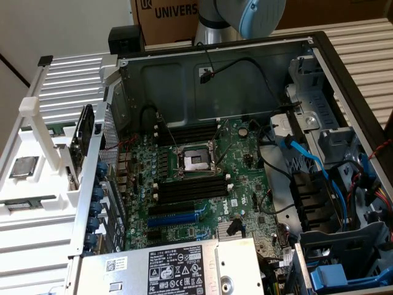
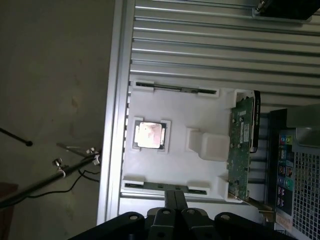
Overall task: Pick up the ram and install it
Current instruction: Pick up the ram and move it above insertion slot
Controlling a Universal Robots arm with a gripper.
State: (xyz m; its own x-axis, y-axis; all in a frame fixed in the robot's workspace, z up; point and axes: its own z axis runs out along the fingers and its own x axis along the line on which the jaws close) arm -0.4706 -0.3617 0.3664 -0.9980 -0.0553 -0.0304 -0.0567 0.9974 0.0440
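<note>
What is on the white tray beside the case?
White tray: silver processor chip in its recess, a ram stick along one edge, a second ram stick along the opposite edge, a green card standing upright. Beneath that card is hidden.

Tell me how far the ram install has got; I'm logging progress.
Nothing looks done: the ram lies in the white fixture, and the motherboard's black memory slots appear empty. In hand: the gripper hovers high above that stick. Left: both the pick-up and the install.
</note>
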